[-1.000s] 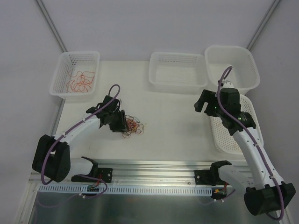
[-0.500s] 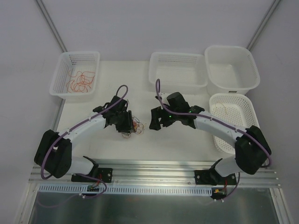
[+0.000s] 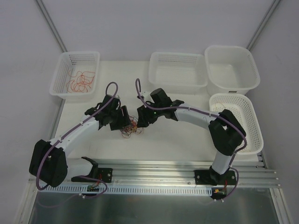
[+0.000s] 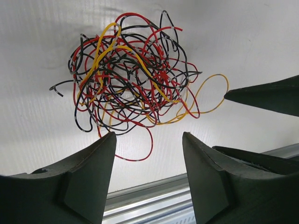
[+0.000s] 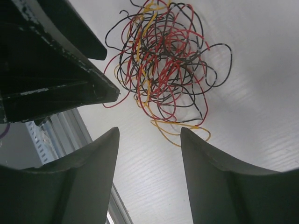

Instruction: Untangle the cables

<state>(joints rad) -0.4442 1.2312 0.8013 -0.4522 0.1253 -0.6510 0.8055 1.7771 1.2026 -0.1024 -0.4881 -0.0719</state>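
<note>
Your cables [image 3: 131,127] lie in one knotted clump on the white worktop [image 3: 182,137], near its front edge and left of centre, squarely between the two arms. In the left wrist view the clump [image 4: 133,79] is a loose ball of red, black and yellow loops resting flat on the surface, with one yellow loop reaching out to the right and a red strand trailing toward the camera. Your left claw [image 4: 148,136] is released: its fingers stand apart just short of the tangle and nothing sits between them. Your right claw [image 5: 149,131] is released as well, its fingers spread and bare, and the clump [image 5: 163,60] lies just beyond their tips. From above, the left claw [image 3: 124,121] and the right claw [image 3: 141,119] flank the tangle closely from either side – each one shows in the other's wrist camera. Whether either fingertip touches a wire, you cannot tell from these views. A few separate orange and red strands [image 3: 80,83] lie in the far-left basket [image 3: 65,58], well apart from the clump.
</note>
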